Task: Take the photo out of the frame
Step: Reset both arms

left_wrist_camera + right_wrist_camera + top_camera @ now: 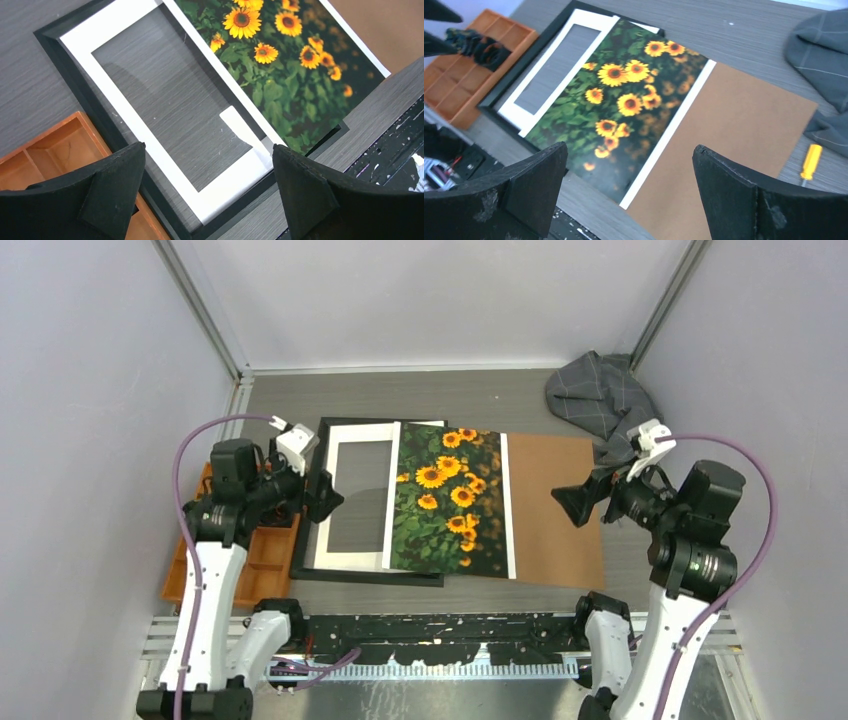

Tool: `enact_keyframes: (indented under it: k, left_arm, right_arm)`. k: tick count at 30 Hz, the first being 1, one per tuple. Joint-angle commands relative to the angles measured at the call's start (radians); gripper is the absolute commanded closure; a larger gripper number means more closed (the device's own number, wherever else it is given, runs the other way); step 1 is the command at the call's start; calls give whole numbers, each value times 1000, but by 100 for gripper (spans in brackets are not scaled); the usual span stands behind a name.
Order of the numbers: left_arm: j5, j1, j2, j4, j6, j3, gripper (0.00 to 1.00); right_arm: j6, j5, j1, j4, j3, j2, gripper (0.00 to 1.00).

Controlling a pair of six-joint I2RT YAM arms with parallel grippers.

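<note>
On grey table (440, 390), the photo (445, 505) lies right of wide-open left claw (207, 147).

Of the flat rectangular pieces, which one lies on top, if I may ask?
The sunflower photo; it overlaps both the frame and the brown board.

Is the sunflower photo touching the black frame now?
Touching. The left wrist view shows the photo lying on the frame, covering one long side of it.

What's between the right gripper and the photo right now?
The brown backing board lies there, with the right edge of the photo overlapping it. The top view shows this, and the right wrist view agrees.
</note>
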Motion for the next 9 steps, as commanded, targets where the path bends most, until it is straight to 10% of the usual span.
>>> enact_keyframes:
  k: [1, 9]
  left_arm:
    - [43, 6, -73, 16, 23, -38, 0]
    - [44, 6, -149, 41, 28, -79, 0]
  right_arm:
    - [-51, -144, 3, -105, 7, -79, 0]
    - [31, -203, 3, -17, -58, -166, 0]
